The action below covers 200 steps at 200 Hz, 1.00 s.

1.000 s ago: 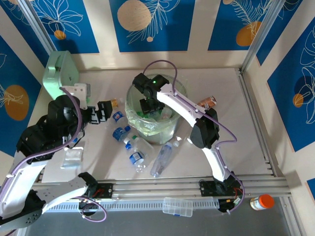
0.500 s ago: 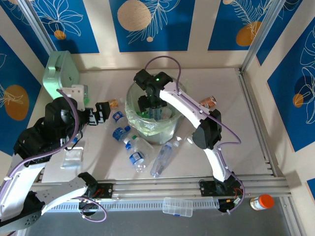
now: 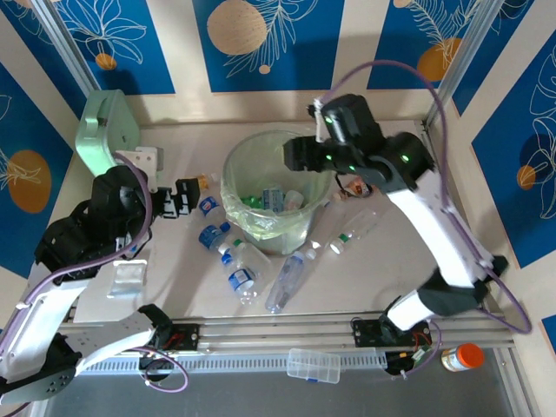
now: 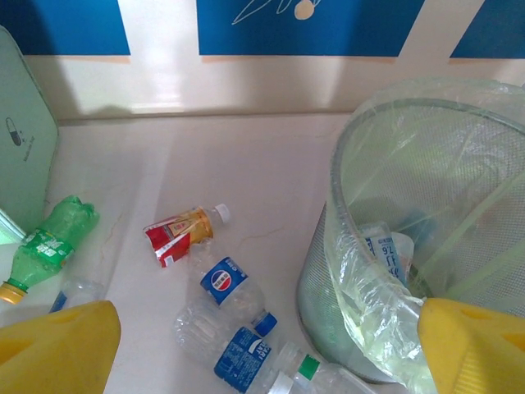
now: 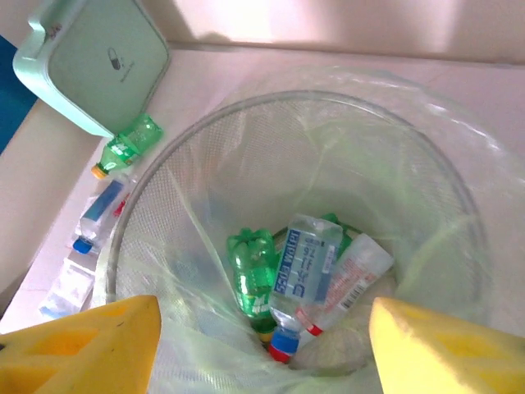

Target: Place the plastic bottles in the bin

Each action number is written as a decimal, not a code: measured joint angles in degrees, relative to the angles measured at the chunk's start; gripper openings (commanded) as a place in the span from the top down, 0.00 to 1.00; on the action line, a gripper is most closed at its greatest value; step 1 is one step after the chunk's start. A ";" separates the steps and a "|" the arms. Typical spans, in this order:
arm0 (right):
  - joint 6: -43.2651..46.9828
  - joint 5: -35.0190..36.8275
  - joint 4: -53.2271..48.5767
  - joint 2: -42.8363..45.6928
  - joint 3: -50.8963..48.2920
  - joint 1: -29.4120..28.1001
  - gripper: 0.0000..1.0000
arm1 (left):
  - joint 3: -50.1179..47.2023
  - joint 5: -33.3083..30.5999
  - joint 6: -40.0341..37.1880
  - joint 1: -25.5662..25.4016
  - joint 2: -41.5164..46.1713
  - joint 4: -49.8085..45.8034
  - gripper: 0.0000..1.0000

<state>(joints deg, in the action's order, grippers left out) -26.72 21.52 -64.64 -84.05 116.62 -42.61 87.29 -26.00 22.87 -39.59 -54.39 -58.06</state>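
Note:
The bin (image 3: 233, 201), a round bucket lined with a clear bag, stands mid-table and holds a green bottle (image 5: 256, 271), a blue-labelled clear bottle (image 5: 299, 267) and a red-labelled one (image 5: 349, 283). My right gripper (image 3: 300, 156) hovers above the bin's far right rim, open and empty (image 5: 262, 353). On the table left of the bin lie a Pepsi-labelled bottle (image 4: 230, 287), a blue-labelled bottle (image 4: 238, 353), a red-and-yellow-labelled bottle (image 4: 180, 232) and a green bottle (image 4: 49, 246). My left gripper (image 3: 187, 198) hangs open over them (image 4: 262, 361). More bottles lie in front (image 3: 285, 280) and right (image 3: 352, 228) of the bin.
A mint-green case (image 3: 104, 130) leans at the back left. A flat clear box (image 3: 326, 365) and an orange-lidded jar (image 3: 460, 356) sit beyond the near rail. An orange-labelled bottle (image 3: 365, 181) lies right of the bin. A clear flat packet (image 3: 129, 280) lies under my left arm.
My right arm has lifted out of the bin and swung right, uncovering the bin and a bottle on its right. The left arm has barely moved.

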 measured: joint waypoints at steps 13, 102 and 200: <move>-0.74 1.70 1.46 5.42 -5.73 0.39 0.32 | 0.28 -0.04 0.92 0.02 -1.33 -1.07 0.07; -9.57 -7.34 -1.97 28.46 -32.02 23.30 0.32 | -2.10 10.56 16.06 20.68 -13.18 -7.21 0.05; -8.04 -18.60 -4.00 28.50 -35.10 22.73 0.32 | -15.32 12.39 42.71 46.38 -23.56 -7.26 0.01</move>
<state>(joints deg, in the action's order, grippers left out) -34.76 2.92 -68.64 -55.55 81.52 -19.88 71.96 -13.61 65.58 6.79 -77.95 -65.32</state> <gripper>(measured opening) 0.682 0.993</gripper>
